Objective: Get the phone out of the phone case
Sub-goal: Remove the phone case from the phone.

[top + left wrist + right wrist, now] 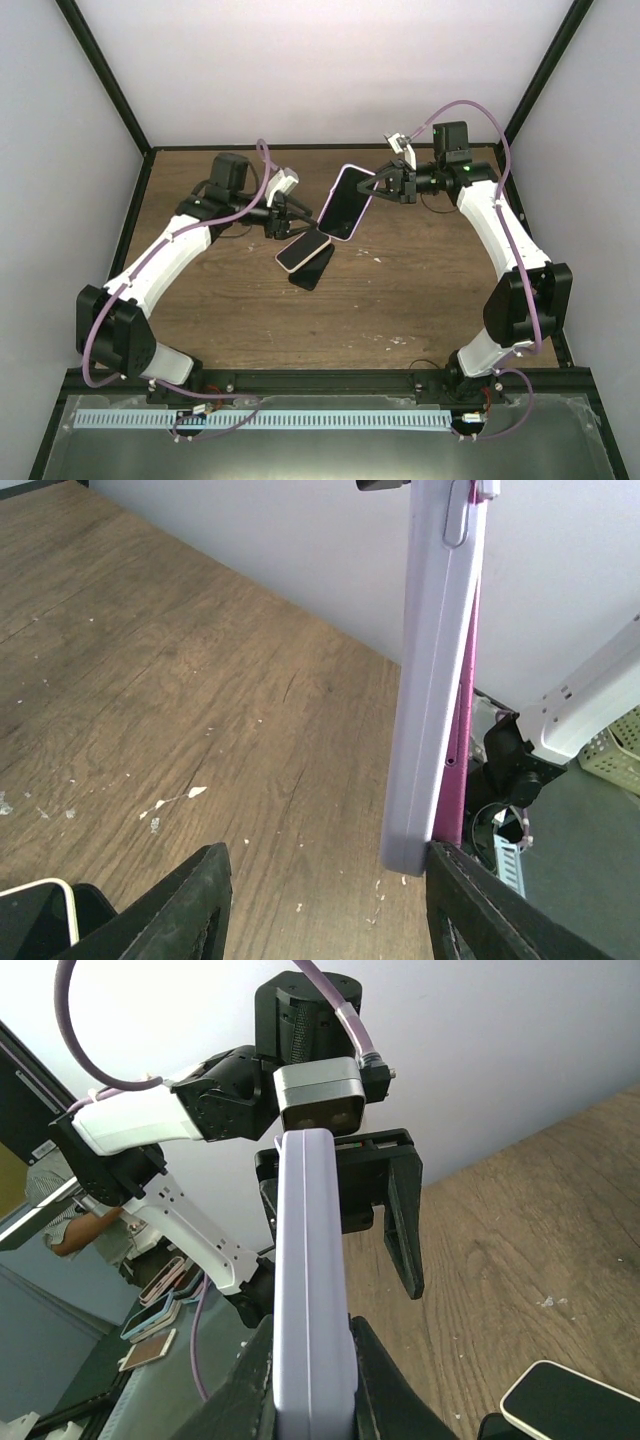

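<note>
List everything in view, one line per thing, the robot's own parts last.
table: 1, brown wood, under everything
cased phone: 1, lilac case with a pink edge, held tilted in the air above the table's middle
second phone: 1, black screen with a pale rim, lying flat at the table's centre
dark flat thing: 1, black, at the second phone's near side; cannot tell what it is
arms: 2, white with black joints and purple cables: left arm, right arm
left hand: 1, black, open, fingertips just short of the cased phone's lower end
right hand: 1, black, shut on the cased phone's other end
</note>
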Motion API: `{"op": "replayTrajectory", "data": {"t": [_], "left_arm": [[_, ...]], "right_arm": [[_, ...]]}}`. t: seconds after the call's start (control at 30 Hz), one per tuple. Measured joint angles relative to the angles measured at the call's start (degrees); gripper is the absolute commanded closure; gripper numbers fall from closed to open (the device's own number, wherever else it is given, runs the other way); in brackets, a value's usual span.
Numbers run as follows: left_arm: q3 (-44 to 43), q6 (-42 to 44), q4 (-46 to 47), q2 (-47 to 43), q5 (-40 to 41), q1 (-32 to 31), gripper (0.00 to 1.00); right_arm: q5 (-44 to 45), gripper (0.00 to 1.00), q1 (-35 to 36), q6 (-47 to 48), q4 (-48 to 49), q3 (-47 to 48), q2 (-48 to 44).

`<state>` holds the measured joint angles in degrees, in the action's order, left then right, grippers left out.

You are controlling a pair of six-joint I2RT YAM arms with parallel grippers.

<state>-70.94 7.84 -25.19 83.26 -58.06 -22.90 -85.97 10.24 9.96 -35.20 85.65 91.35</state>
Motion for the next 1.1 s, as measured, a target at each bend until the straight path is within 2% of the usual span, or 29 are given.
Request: {"op": "replayTrajectory", "data": {"t": [0.17,0.37,0.67,0.93,1.1], "left_arm": [[0.0,-0.1,0.3,0.4,0.0,0.3,0.47],[0.0,-0.6,0.5,1.6,2.2,0.3,0.55],[-3.9,-1.4,0.2,4.9,4.6,-1.6,0.58],[-5.9,-7.1,5.5,8.3,-2.7,-2.3,0.62],[-5.9,-13.8,10.1,10.9,-5.5,-2.1,0.66]], "right_arm": [[0.3,0.99,0.1,0.1,0.1,0.0,0.0],[2.8,0.99,0.5,0.5,0.3,0.0,0.0],[4.1,0.99,0.8,-0.5,2.3,0.0,0.0],[0.7,0.99,0.9,-1.1,4.2,0.1,1.8],[-3.6,0.99,0.9,3.7,-1.7,5.2,9.3]]}}
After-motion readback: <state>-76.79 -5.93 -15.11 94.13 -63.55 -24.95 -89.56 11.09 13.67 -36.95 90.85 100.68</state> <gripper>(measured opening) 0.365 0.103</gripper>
